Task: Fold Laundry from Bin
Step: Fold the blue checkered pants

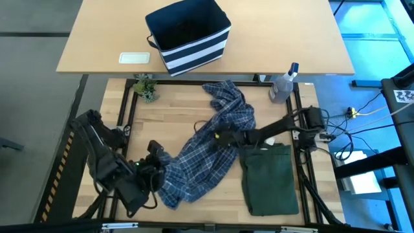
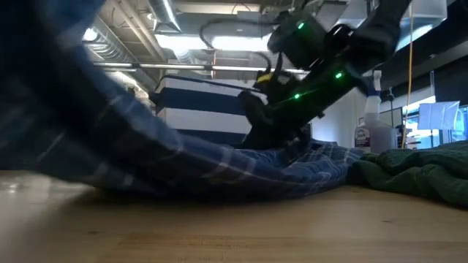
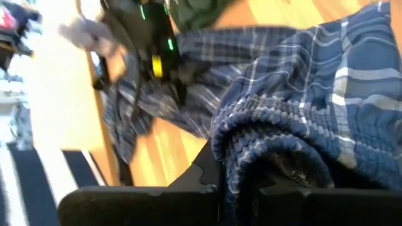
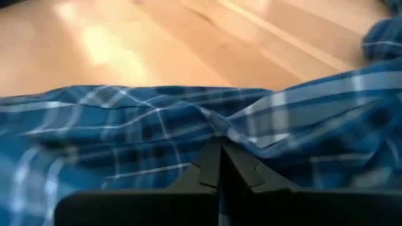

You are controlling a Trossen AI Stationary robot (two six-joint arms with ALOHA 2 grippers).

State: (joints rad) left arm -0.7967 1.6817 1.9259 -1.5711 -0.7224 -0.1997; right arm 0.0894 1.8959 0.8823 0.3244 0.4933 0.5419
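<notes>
The blue-and-white plaid shirt lies crumpled in a slanting band across the wooden table, from the far middle to the near left. My left gripper is shut on its near-left end. My right gripper is shut, its tips down at the shirt's middle. A dark olive-green garment lies folded flat at the near right. The striped navy bin stands on the far tabletop. A black garment does not show. My left gripper holds a bunched fold of the plaid shirt at its near-left end, several layers rolled over the fingers. This end is raised off the table, and the rest of the shirt trails down onto it. My right gripper's shut fingertips stand at the shirt's middle, slanting down. I cannot tell whether they touch it.
A clear spray bottle stands at the far right corner, a small green plant at the far left. A white flat thing lies beside the bin. Bare wood shows at the far left and between the two garments.
</notes>
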